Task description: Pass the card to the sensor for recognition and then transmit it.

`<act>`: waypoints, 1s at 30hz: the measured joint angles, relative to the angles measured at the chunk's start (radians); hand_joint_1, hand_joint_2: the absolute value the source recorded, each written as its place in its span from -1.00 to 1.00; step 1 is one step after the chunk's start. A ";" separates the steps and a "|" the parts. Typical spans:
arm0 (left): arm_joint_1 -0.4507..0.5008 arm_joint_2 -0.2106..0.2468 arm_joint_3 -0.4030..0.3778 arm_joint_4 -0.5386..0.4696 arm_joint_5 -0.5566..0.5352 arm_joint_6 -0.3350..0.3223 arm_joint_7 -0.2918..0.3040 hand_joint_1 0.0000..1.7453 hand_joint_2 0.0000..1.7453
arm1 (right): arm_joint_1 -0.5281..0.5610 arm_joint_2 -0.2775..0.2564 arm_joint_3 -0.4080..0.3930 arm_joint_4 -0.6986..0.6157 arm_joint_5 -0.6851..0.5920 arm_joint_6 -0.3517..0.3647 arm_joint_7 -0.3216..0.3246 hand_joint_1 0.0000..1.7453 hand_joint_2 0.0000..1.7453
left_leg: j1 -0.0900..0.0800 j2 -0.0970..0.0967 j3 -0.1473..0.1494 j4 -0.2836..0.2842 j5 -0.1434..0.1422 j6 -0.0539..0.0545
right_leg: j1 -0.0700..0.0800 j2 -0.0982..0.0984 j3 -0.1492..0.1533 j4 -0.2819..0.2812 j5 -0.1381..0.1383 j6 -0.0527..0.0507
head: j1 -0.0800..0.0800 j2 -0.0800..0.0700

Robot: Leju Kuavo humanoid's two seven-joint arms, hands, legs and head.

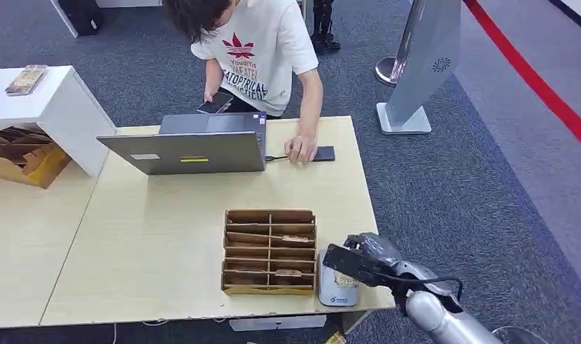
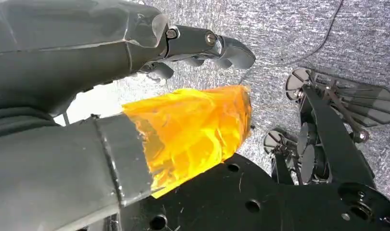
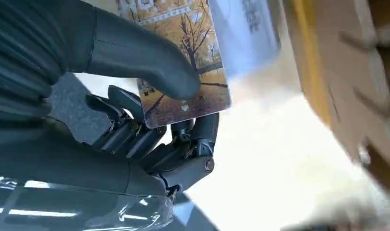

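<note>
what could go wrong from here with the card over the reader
The right hand pinches the card only between thumb and fingers near one end, so it could slip or tilt over the white sensor.

The sensor sits at the table's near edge, close beside the cardboard organizer; a low pass might nudge either one.

A person's hand rests on the far side of the table, so a wide handover swing could come close.

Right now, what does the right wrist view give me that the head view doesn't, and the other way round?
Right wrist only: the card, printed with autumn trees, pinched between the thumb and fingers.

Head only: the laptop and a person touching a phone.

Both: the white sensor, the cardboard organizer, and the right robot hand over the pale table.
</note>
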 joint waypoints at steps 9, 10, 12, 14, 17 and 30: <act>-0.008 -0.041 0.000 0.015 0.000 0.011 -0.015 -1.00 -1.00 | 0.200 0.240 -0.233 -0.247 0.100 -0.572 -0.279 1.00 1.00 | 0.000 -0.001 -0.001 0.000 -0.001 0.000 | 0.000 -0.002 0.000 0.000 -0.002 0.000 | 0.000 0.000; -0.010 -0.043 0.000 0.017 0.000 0.013 -0.016 -1.00 -1.00 | 0.220 0.266 -0.261 -0.282 0.105 -0.608 -0.308 1.00 1.00 | 0.000 -0.001 -0.001 0.000 -0.001 0.000 | 0.000 -0.002 0.000 0.000 -0.002 0.000 | -0.001 0.000; -0.012 -0.051 0.000 0.018 0.000 0.016 -0.017 -1.00 -1.00 | 0.258 0.303 -0.306 -0.343 0.117 -0.659 -0.359 1.00 1.00 | 0.000 -0.001 -0.001 0.000 -0.001 0.000 | 0.000 -0.002 0.000 0.000 -0.002 0.000 | 0.000 0.000; -0.014 -0.055 -0.002 0.018 -0.001 0.019 -0.018 -1.00 -1.00 | 0.291 0.332 -0.339 -0.392 0.131 -0.691 -0.398 1.00 1.00 | 0.000 -0.001 -0.001 0.000 -0.002 0.000 | 0.000 -0.001 0.000 0.000 -0.001 0.000 | 0.000 0.000; -0.019 -0.056 -0.006 0.021 -0.001 0.021 -0.018 -1.00 -1.00 | 0.325 0.370 -0.367 -0.450 0.143 -0.715 -0.439 1.00 1.00 | 0.000 -0.001 0.000 0.000 -0.002 0.001 | 0.000 -0.001 0.000 0.000 -0.001 0.000 | 0.000 0.000; -0.024 -0.063 -0.011 0.026 -0.001 0.023 -0.018 -1.00 -1.00 | 0.353 0.424 -0.393 -0.512 0.132 -0.718 -0.480 1.00 1.00 | 0.000 0.000 0.000 0.000 -0.002 0.001 | 0.000 -0.001 0.000 0.000 -0.001 0.000 | 0.000 0.000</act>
